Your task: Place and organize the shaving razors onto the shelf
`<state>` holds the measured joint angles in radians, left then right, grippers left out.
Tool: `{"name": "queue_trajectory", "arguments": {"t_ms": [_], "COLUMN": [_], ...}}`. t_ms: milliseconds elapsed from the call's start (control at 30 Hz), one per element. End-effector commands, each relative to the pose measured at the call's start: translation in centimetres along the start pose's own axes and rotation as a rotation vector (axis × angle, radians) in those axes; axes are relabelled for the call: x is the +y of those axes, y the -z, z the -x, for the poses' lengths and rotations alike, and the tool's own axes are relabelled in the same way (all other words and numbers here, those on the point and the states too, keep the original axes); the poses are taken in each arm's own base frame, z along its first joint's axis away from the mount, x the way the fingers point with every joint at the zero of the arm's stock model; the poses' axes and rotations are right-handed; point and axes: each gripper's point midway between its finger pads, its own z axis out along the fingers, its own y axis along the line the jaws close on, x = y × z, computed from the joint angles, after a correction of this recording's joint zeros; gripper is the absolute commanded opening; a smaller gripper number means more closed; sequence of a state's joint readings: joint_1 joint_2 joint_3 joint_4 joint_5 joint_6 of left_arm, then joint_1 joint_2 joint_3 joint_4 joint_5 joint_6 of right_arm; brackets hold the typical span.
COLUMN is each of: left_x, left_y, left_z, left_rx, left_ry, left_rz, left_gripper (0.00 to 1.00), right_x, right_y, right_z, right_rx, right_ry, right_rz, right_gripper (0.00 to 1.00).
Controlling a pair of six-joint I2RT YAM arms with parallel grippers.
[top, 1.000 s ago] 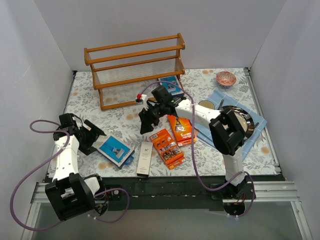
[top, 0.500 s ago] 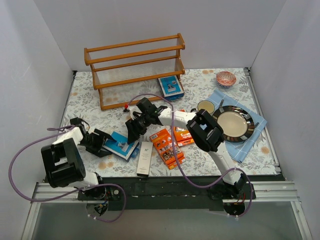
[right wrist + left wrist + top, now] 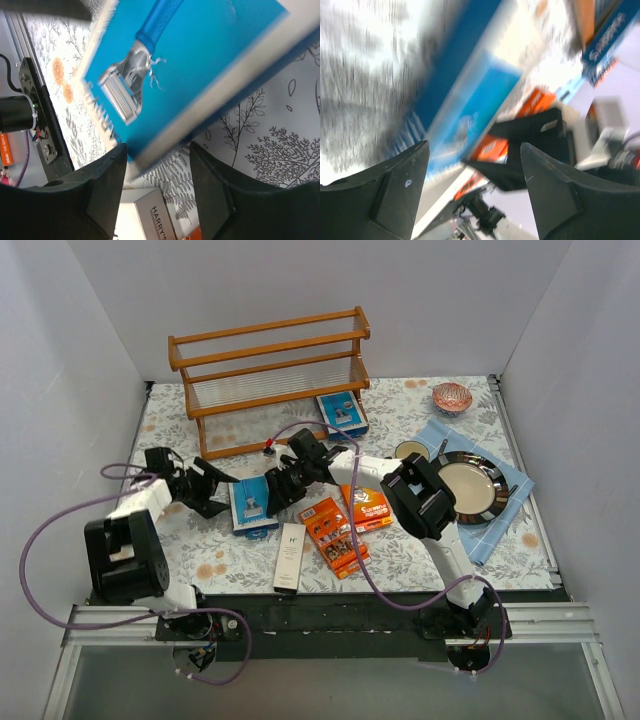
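The wooden shelf (image 3: 270,380) stands at the back, both boards bare. One blue razor pack (image 3: 341,412) lies by its right end. The other blue pack (image 3: 252,505) lies between my two grippers. My left gripper (image 3: 215,490) is open at its left side; the left wrist view is blurred, with the pack (image 3: 470,105) ahead of the open gripper (image 3: 474,147). My right gripper (image 3: 278,485) is open at the pack's right side; in the right wrist view the pack's (image 3: 190,55) lower edge sits between the spread jaws (image 3: 157,147). Two orange packs (image 3: 335,535) (image 3: 368,505) and the white box (image 3: 290,555) lie in front.
A dark plate (image 3: 470,485) sits on a blue cloth (image 3: 510,510) at the right, with a cup (image 3: 411,452) beside it and a small patterned bowl (image 3: 452,397) at the back right. White walls close in three sides.
The blue pack has moved toward the shelf and turned more upright. My left gripper swung back and right alongside it. My right gripper came down, staying at the pack's right edge.
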<state>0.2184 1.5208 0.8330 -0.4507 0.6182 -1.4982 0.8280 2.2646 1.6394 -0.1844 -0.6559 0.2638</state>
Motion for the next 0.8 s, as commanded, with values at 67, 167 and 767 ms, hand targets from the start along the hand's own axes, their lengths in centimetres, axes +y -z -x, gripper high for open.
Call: {"name": "queue_trajectory", "arguments": {"t_ms": [67, 167, 767], "left_x": [3.6, 5.4, 6.5], "left_y": [2.7, 2.7, 0.2], "left_z": [-7.5, -8.8, -9.2], "left_rx": [0.083, 0.073, 0.032], "left_ry": [-0.003, -0.016, -0.123], "left_rz": [-0.038, -0.022, -0.058], "left_gripper": [0.73, 0.71, 0.44], "right_x": [-0.1, -0.2, 0.6], "right_y": [1.2, 1.6, 3.0], "right_z": [0.0, -0.7, 0.0], "right_rx": [-0.016, -0.004, -0.041], "right_ry": [0.020, 0.043, 0.088], "right_rz": [-0.101, -0.117, -0.090], "right_gripper": [0.64, 0.64, 0.67]}}
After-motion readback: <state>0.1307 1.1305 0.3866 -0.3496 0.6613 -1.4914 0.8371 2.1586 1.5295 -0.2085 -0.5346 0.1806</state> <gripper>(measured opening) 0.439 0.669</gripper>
